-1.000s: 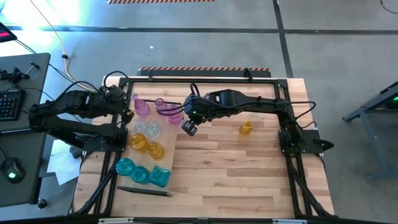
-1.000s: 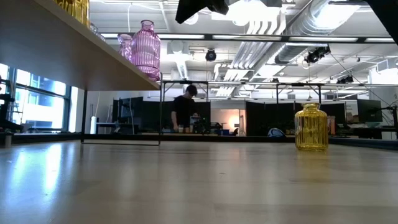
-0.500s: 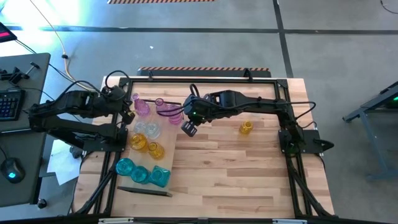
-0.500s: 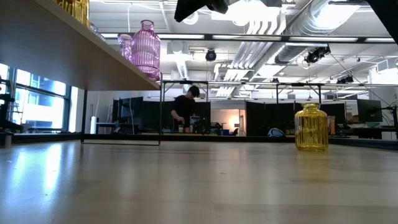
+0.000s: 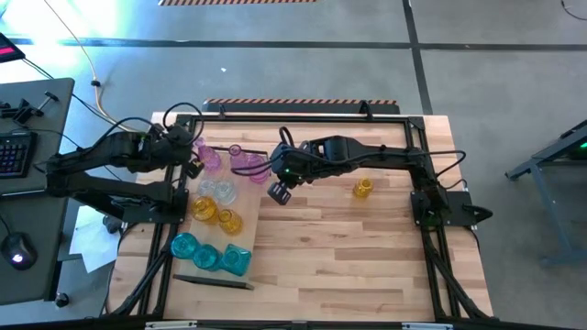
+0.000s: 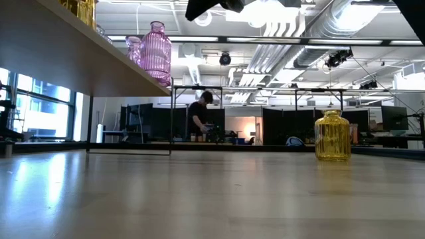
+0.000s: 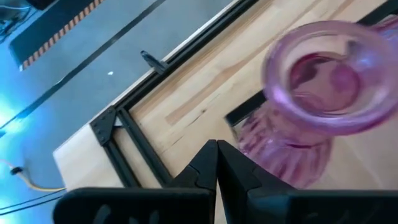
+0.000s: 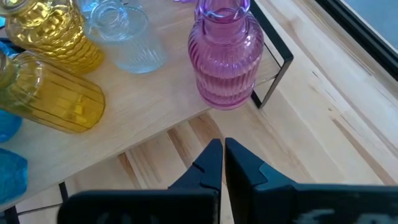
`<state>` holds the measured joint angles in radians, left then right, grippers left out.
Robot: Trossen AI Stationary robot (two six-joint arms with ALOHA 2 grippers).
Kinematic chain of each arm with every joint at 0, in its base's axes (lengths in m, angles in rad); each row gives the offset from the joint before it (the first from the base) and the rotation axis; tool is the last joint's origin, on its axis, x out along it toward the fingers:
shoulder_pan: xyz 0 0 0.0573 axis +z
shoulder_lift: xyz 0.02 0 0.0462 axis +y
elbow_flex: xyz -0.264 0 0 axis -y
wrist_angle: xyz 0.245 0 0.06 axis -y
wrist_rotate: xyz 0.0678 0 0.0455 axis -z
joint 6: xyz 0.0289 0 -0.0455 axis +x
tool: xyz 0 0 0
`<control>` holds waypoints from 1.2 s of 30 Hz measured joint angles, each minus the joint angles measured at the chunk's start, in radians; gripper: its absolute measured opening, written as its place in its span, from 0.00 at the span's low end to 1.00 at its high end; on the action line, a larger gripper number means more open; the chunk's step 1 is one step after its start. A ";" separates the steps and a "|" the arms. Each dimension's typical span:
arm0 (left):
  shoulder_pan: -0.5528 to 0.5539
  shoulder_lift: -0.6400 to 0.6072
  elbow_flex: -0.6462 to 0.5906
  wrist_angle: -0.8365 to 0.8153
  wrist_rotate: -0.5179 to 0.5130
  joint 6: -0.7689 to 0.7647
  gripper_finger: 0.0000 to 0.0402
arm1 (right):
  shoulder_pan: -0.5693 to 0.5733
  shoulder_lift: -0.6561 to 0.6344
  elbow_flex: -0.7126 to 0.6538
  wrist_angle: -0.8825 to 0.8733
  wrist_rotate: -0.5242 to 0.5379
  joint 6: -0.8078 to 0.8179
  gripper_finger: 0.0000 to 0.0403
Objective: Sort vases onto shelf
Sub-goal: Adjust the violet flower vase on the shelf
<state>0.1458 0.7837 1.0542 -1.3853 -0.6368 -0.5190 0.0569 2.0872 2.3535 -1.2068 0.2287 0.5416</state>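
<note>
The right arm is extended from its base at the table's right edge leftward across the rear half of the table, with the wrist angled down. The right gripper (image 5: 279,192) is held above the bare tabletop (image 5: 348,247), just beside the shelf (image 5: 240,234); its fingers are clenched together and nothing is grasped. In the right wrist view the closed right gripper (image 8: 219,163) is seen pointing toward the shelf's edge, where a pink ribbed vase (image 8: 226,59) stands upright beside the dark end rail (image 8: 273,71). This vase is set just ahead of the fingertips, apart from them.

The left arm is folded at the table's left rear corner. The left gripper (image 5: 194,168) is positioned at the rear end of the shelf, fingers pressed shut, holding nothing. In the left wrist view the closed left gripper (image 7: 217,163) is aimed at a pink flared vase (image 7: 323,93), which stands upright with its mouth open upward, close in front of the fingertips but not touched.

A yellow vase (image 5: 363,189) stands upright on the tabletop, right of the right gripper and well apart from the shelf. On the shelf, clear vases (image 5: 215,191), amber vases (image 5: 216,214) and teal vases (image 5: 209,254) are grouped by colour, the pink ones rearmost and the teal ones nearest the front. Their long axes are vertical.
</note>
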 joint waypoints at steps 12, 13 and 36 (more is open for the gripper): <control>0.020 0.040 0.000 0.057 -0.011 0.033 0.00 | 0.001 0.000 0.000 0.000 0.002 -0.011 0.00; 0.020 0.046 0.000 0.056 -0.011 0.034 0.00 | 0.002 0.000 0.000 0.000 0.001 -0.011 0.00; 0.020 0.072 0.000 0.135 0.058 0.060 0.00 | 0.002 0.000 -0.015 0.010 -0.016 -0.022 0.00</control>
<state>0.1654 0.8562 1.0542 -1.2504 -0.5789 -0.4591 0.0593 2.0872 2.3383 -1.1969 0.2132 0.5194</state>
